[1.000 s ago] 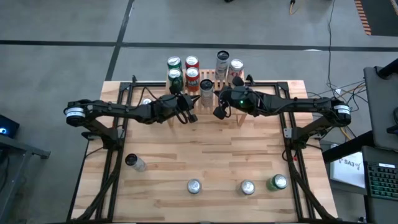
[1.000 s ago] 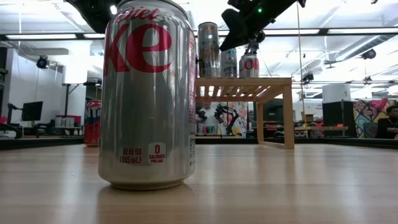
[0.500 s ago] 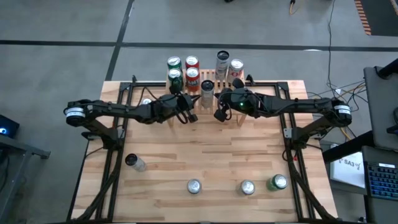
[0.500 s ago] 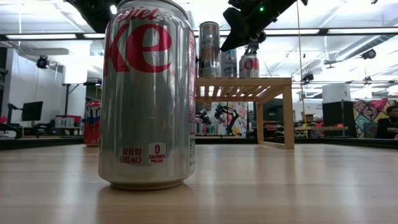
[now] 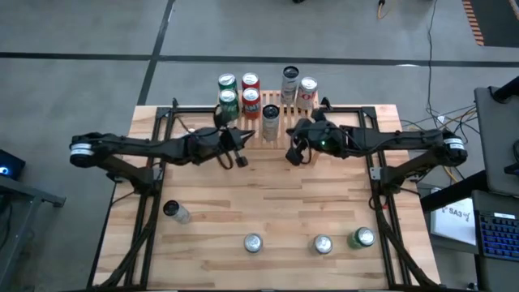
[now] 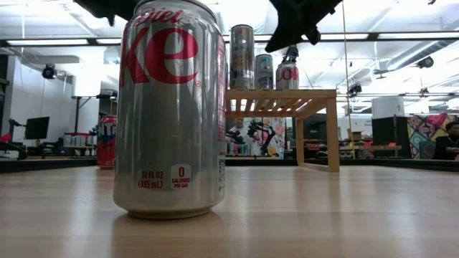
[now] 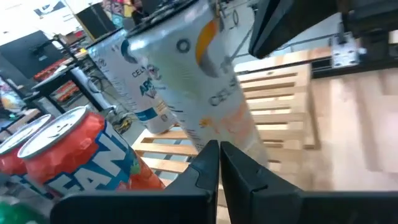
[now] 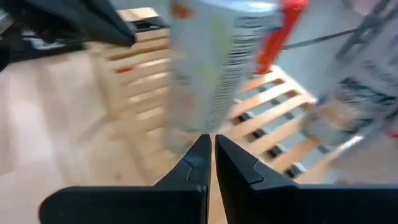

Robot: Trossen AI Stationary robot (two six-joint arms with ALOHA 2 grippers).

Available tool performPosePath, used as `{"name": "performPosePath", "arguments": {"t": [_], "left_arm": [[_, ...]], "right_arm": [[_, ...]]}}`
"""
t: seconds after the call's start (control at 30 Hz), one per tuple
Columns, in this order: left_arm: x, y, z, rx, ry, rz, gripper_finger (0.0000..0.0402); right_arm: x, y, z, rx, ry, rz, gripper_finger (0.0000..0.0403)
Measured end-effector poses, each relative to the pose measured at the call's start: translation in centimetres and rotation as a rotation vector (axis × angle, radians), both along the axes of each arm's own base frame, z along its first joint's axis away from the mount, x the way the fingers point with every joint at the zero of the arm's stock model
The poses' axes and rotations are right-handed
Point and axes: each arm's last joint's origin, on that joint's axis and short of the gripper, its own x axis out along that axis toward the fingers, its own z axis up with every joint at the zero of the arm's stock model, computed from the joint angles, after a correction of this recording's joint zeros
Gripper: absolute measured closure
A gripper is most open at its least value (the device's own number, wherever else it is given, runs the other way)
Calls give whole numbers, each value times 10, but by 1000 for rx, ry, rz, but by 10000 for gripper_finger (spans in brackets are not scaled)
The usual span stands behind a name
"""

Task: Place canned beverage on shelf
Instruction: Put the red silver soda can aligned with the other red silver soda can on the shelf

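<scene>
The shelf point(image 5: 278, 101) stands at the table's far middle on short legs point(image 6: 332, 136) and bears several cans. A tall pale can point(image 5: 270, 122) stands upright on the slats near the shelf's front, also seen in the left wrist view point(image 7: 199, 81) and the right wrist view point(image 8: 211, 62). My left gripper point(image 5: 241, 159) is shut and holds nothing, just left of and nearer than that can. My right gripper point(image 5: 293, 155) is shut and holds nothing, just right of it. Both sets of shut fingers point(image 7: 219, 155) point(image 8: 208, 149) point at the can from a short way off.
An orange can point(image 7: 74, 149) stands on the shelf beside the tall one. Loose cans stand on the table's near part: one near left point(image 5: 176, 211), two near middle point(image 5: 253, 242) point(image 5: 323, 243), a green one point(image 5: 362, 237). A silver cola can point(image 6: 171, 107) fills the low view's left.
Both shut grippers have drawn back from the tall can on the shelf, toward the table's near edge, the left one going leftward and the right one rightward. The can stays upright on the slats.
</scene>
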Motion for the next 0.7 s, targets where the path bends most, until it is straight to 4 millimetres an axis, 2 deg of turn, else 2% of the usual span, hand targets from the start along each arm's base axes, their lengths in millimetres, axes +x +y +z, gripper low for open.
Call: {"name": "performPosePath", "arguments": {"t": [0.17,0.33,0.53,0.7], "left_arm": [[-26,-25,10,-45,-18,-72,401],[-56,-53,13,-88,-75,-182,401],[-79,-76,4,-157,-118,-291,401],[-88,-88,-8,-216,-128,-344,401]], "right_arm": [[4,26,2,52,-43,116,390],[9,48,17,89,-107,174,390],[19,74,18,171,-114,278,390],[27,91,10,267,-96,285,390]]}}
